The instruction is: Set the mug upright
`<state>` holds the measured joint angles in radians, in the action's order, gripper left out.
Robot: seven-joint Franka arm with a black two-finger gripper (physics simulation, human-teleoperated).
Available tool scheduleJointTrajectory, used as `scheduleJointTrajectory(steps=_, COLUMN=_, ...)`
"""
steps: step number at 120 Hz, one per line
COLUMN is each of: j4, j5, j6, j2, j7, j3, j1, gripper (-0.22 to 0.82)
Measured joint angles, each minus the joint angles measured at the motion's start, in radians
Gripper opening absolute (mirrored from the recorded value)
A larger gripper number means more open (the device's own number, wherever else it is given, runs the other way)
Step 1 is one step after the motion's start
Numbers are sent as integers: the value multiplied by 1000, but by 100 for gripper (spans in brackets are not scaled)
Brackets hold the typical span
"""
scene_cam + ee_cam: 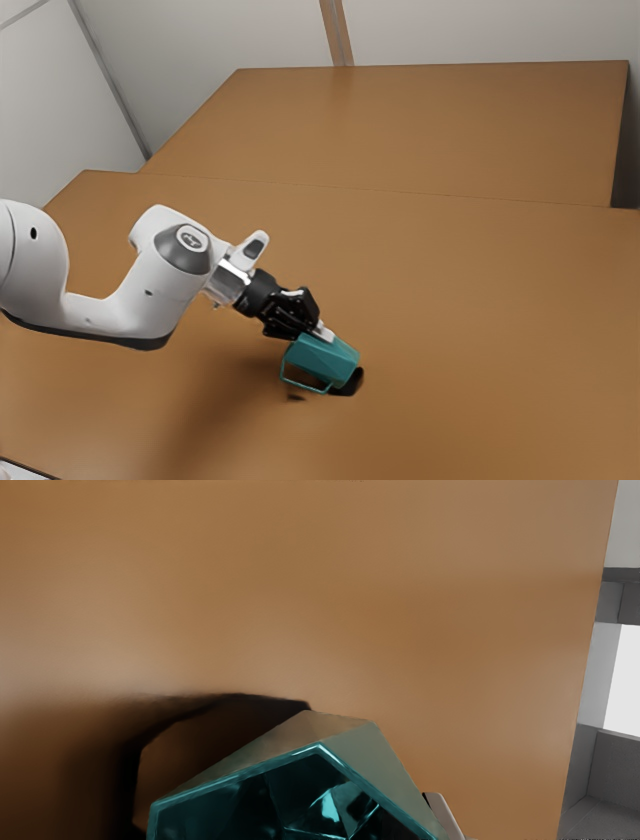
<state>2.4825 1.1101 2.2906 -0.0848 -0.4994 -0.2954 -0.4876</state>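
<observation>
"Mug: one, teal, with flat-sided walls. Its handle was a thin angular loop. How did it stand?"

"Tilted, not upright. In the exterior view it lay at the end of the claw, its body slanting down toward that view's right, the handle on its lower side."

"And the mouth?"

"Turned toward the hand. The wrist view gave a bright teal rim with sharp corners, a dark, glossy interior and paler outer faces."

"State of the claw?"

"It met the mug near the mouth end. Whether it stood wide, narrow or closed on the mug, I could not tell."

"Support?"

"One brown counter. The mug was above its surface or against it; the pictures did not settle which. A dark shadow fell on the counter beside the mug, partly in a curved band."

"Arm?"

"One, white with grey and black parts. It came in from the exterior view's left and reached down to the mug."

"Surroundings?"

"Behind the counter, a second brown surface; beyond that, a pale wall with a brown upright strip. Past the counter's edge, the wrist view had grey and white surfaces."
</observation>
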Motion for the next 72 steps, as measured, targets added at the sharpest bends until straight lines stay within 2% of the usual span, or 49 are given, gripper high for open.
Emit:
scheduleJointTrajectory(steps=28, j4=-47, j5=-58, j6=29, j2=-11, j7=13, j3=5, j1=-29, gripper=-18)
scheduleJointTrajectory(steps=58, j4=-233, j5=-461, j6=34, j2=11, j7=61, j3=2, j1=-24, gripper=-18)
scheduleJointTrajectory(steps=72, j4=-320, j5=-626, j6=8, j2=66, j7=78, j3=2, j1=-8, gripper=-18)
